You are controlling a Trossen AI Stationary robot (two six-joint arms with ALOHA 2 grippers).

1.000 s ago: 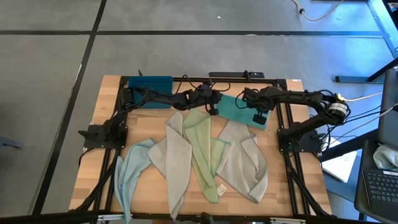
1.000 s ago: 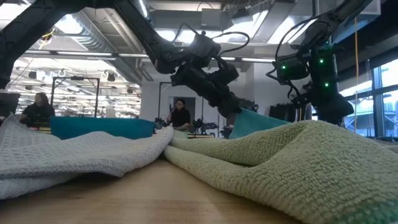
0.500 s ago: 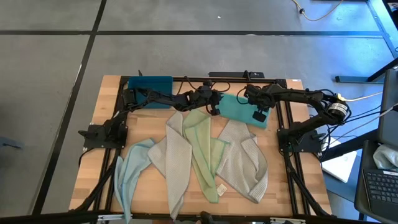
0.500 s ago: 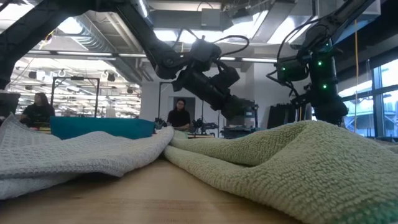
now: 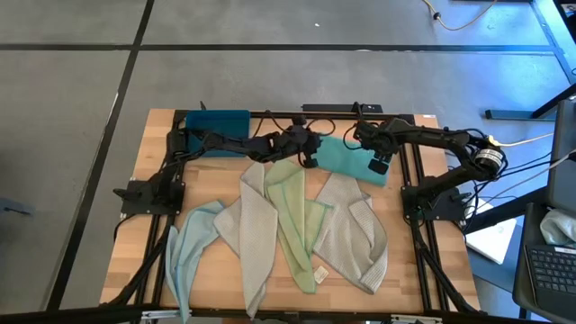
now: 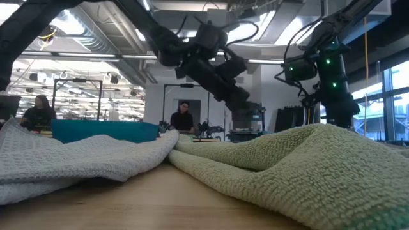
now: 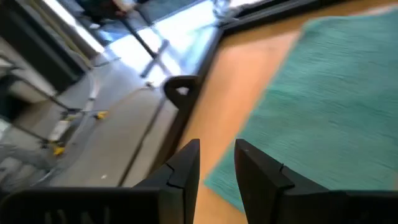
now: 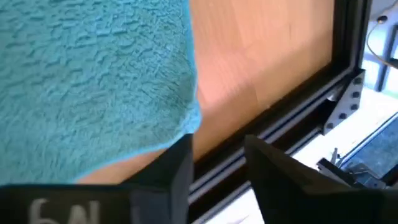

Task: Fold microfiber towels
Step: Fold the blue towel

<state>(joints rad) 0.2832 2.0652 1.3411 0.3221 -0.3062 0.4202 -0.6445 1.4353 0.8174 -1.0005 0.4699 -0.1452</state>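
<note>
Both dark arms reach in toward the teal towel (image 5: 345,158) at the back of the worktop (image 5: 144,216). The left claw (image 5: 309,151) hangs over its left edge, fingers parted and empty. The right claw (image 5: 376,160) hangs over its right edge, likewise parted.

Both end effectors have let go of the teal towel (image 5: 346,158) — its raised edge has dropped flat. The left end effector (image 6: 241,102) has lifted; the right end effector (image 8: 217,163) stands parted.
</note>
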